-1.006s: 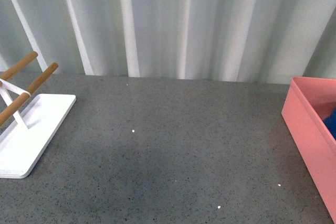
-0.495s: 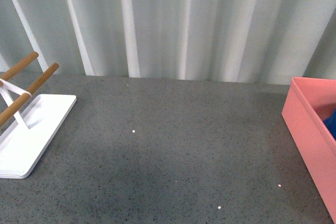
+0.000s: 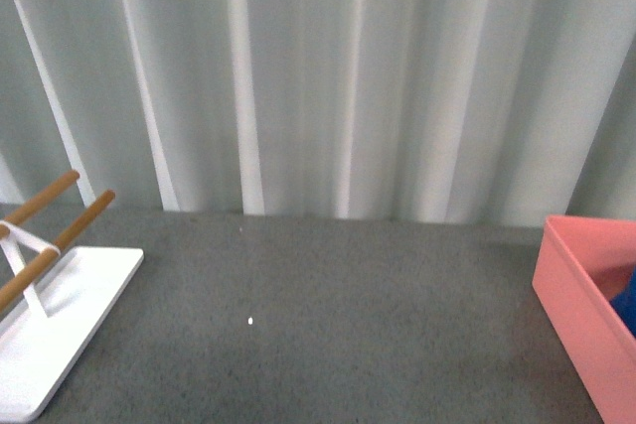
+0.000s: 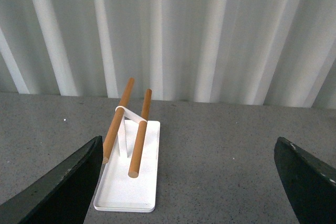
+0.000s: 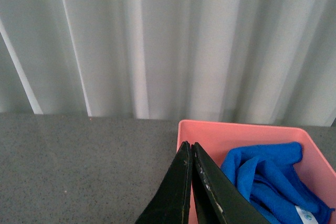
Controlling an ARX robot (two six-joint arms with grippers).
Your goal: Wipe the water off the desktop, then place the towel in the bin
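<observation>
Since a moment ago the front view has tilted upward: more of the pale pleated curtain (image 3: 328, 76) fills the picture, and the objects sit lower in it, though none has shifted on the surface.

Largest is the desktop (image 3: 328, 345), dark grey and speckled, running up to the curtain. At its right edge stands the bin (image 3: 581, 320), salmon pink; in the right wrist view its long axis runs away from the robot toward the curtain. Inside lies the towel (image 5: 268, 179), bright blue and crumpled in a heap, so no clear direction can be told for it.

The right gripper (image 5: 190, 182) has its dark fingers pressed together, holding nothing; the towel lies just beside them, inside the bin, apart from them.

The left gripper (image 4: 186, 182) is spread wide over bare desktop, well apart from the bin.

Beyond it sits a white tray (image 4: 131, 182) with wooden rods (image 4: 118, 119), its long side pointing toward the curtain.
</observation>
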